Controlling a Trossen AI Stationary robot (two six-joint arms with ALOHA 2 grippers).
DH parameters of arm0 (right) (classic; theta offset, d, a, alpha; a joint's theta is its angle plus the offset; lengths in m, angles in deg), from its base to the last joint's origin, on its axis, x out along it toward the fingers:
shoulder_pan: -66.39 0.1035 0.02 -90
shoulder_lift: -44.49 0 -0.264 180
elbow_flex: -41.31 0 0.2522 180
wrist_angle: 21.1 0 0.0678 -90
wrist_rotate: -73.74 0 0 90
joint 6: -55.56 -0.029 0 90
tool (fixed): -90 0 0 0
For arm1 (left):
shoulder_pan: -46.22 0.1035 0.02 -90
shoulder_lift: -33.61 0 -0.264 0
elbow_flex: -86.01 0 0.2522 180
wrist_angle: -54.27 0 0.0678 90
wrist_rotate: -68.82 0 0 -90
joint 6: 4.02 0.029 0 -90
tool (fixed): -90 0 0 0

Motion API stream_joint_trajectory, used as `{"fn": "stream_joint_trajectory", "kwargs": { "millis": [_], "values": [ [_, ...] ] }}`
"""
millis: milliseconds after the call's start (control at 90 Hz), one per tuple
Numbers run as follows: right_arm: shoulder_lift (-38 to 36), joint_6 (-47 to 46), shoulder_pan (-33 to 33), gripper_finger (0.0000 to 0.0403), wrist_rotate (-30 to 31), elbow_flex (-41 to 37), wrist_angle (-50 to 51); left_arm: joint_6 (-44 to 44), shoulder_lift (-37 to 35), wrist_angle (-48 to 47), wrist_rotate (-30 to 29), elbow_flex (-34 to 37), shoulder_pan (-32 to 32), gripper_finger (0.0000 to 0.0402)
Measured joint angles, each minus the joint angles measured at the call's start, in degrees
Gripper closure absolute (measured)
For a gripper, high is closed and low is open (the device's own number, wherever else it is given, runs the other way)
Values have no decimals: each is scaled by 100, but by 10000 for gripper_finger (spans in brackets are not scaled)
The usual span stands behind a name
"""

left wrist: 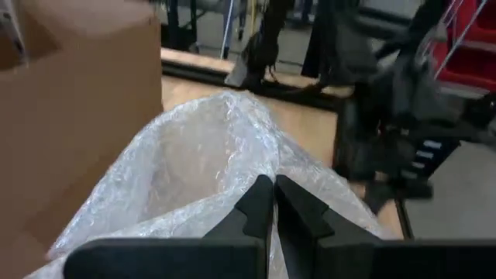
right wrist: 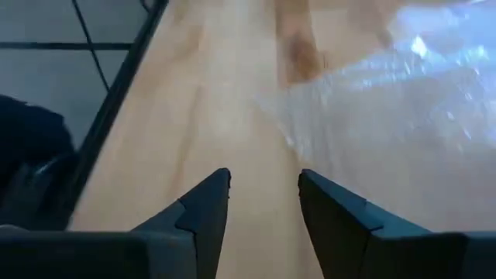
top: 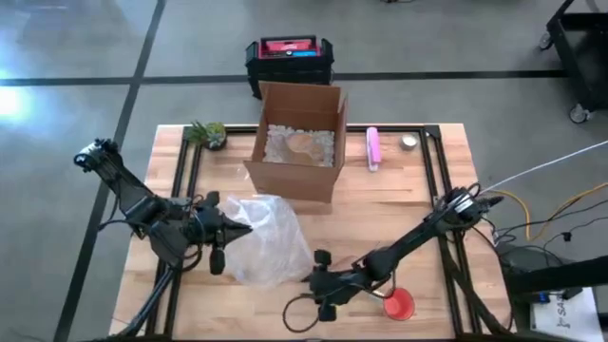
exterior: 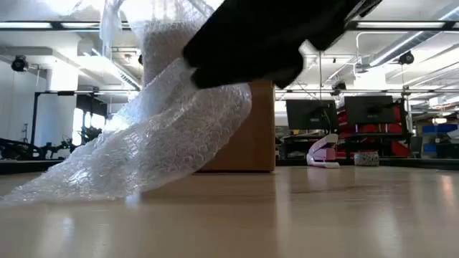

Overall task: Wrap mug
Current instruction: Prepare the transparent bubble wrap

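Observation:
A sheet of clear bubble wrap (top: 269, 239) lies crumpled on the middle of the table, with part of it raised. My left gripper (top: 243, 229) is at the wrap's left edge, shut on it. My right gripper (top: 317, 273) hovers open by the wrap's near right edge (right wrist: 387, 101), nothing between its fingers. The red mug (top: 399, 304) rests on the table near the front edge, beside my right arm. In the low view the wrap (exterior: 143, 150) slopes up from the table under a dark arm. My left gripper pinches the bubble wrap at its left edge (left wrist: 203, 211) between its two fingers, coming from the table's left, about level. The wrap is lifted at the hold and falls away slack, its right part raised off the table. One layer or several, I cannot tell.
An open cardboard box (top: 299, 142) with packing filler stands behind the wrap. A pink object (top: 373, 148) and a small tin (top: 408, 142) lie at the back right, and a small plant (top: 207, 133) at the back left. A black and red crate (top: 289, 57) stands beyond the table.

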Motion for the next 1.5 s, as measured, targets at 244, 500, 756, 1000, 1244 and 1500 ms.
{"fn": "stream_joint_trajectory", "kwargs": {
  "millis": [244,500,756,1000,1244,1500],
  "values": [
    [199,115,-298,305,2576,472,1625,-114,15,474,1038,0,-31,402],
    [-558,-1130,-35,363,4355,968,5461,-759,80,469,2694,4,-521,401],
    [-1415,-1689,188,393,4128,1133,6195,-2310,378,-56,2880,230,-1234,401],
    [-1412,-1401,154,395,2791,1122,5111,-3884,864,-233,2947,310,-1888,401],
    [-506,492,-117,394,1746,1111,3281,-5280,1266,-1235,2391,317,-2196,401],
    [570,1122,-941,395,687,1155,2590,-5832,1566,-1422,2506,317,-2205,401]
  ]
}}
